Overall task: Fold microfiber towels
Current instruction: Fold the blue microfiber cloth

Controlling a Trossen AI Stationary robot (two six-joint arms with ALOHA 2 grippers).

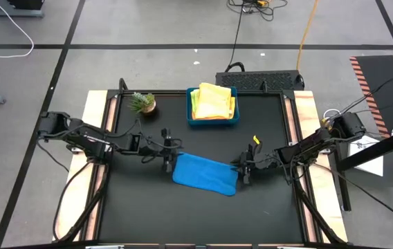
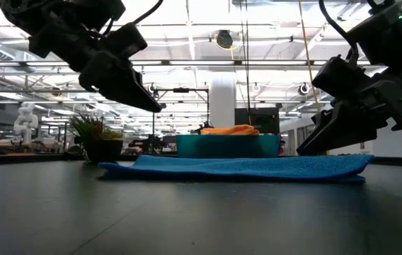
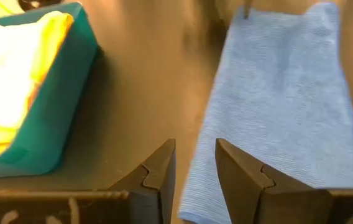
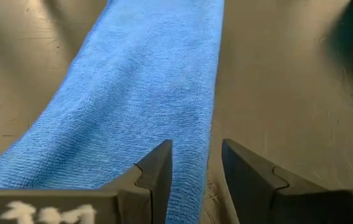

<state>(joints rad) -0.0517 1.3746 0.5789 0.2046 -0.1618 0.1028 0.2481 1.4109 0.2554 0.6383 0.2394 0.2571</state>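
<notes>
A blue microfiber towel (image 1: 205,173), a folded oblong of fine ribbed pile, lies flat on the black table (image 1: 203,214) just in front of the teal tray (image 1: 212,120). The high view and left wrist view show the yellow towels (image 1: 214,101) stacked in that tray; the low view adds an orange cloth (image 2: 231,130) heaped above its rim. The left gripper (image 1: 168,160) and right gripper (image 1: 245,171) hover at the blue towel's two ends, fingers parted by a narrow gap, gripping nothing
</notes>
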